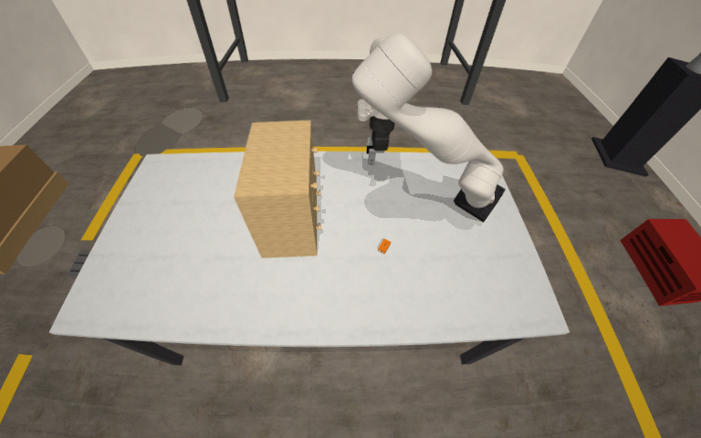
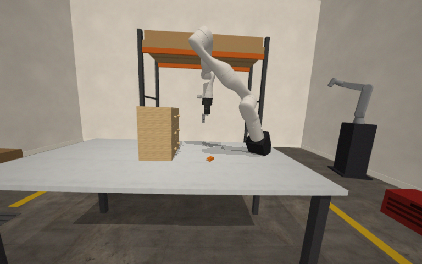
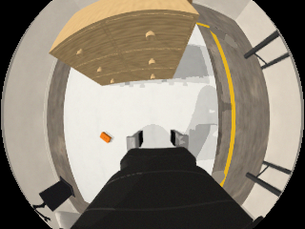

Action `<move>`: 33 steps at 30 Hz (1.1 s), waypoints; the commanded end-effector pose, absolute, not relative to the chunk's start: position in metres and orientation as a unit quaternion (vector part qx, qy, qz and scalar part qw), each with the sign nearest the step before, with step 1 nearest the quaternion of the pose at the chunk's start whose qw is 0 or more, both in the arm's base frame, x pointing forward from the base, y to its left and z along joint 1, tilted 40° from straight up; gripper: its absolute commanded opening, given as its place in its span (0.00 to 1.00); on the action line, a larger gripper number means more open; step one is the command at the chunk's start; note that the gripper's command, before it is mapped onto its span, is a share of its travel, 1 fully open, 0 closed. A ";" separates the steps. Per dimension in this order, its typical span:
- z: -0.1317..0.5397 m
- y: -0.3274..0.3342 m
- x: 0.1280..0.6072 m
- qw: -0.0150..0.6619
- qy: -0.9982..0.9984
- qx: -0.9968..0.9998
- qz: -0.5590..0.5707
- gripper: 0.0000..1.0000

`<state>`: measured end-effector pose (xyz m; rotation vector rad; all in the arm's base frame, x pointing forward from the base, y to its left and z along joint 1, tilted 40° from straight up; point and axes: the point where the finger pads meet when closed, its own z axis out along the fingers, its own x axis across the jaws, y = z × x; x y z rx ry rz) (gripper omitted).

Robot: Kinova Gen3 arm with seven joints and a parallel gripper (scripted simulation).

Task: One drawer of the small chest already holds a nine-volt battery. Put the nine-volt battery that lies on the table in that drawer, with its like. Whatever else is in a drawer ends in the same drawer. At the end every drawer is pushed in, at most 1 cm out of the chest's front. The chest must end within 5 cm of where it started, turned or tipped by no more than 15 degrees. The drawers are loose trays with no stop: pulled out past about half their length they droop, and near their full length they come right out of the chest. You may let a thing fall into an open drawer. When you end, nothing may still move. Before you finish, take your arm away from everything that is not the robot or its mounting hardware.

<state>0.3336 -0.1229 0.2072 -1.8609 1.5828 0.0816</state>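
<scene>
The wooden chest [image 1: 278, 185] stands on the table, its drawer fronts with small knobs [image 1: 316, 191] facing right. All drawers look pushed in; it also shows in the exterior view [image 2: 157, 133] and the wrist view [image 3: 128, 38]. The orange nine-volt battery [image 1: 383, 245] lies on the table to the right of the chest's front, also in the exterior view [image 2: 210, 158] and the wrist view [image 3: 105, 135]. My gripper [image 1: 371, 157] [image 2: 203, 118] hangs open and empty in the air, right of the chest's upper knobs and behind the battery. The drawers' contents are hidden.
The arm's black base [image 1: 479, 198] sits on the table to the right. A rack stands behind the table. A red crate [image 1: 661, 258] and a second arm on a black pedestal [image 2: 354, 146] stand on the floor to the right.
</scene>
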 end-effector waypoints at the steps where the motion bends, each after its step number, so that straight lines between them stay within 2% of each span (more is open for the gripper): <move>1: 0.206 -0.122 0.334 0.342 0.605 -0.719 0.030 1.00; 33: 0.203 -0.118 0.340 0.363 0.597 -0.715 0.012 1.00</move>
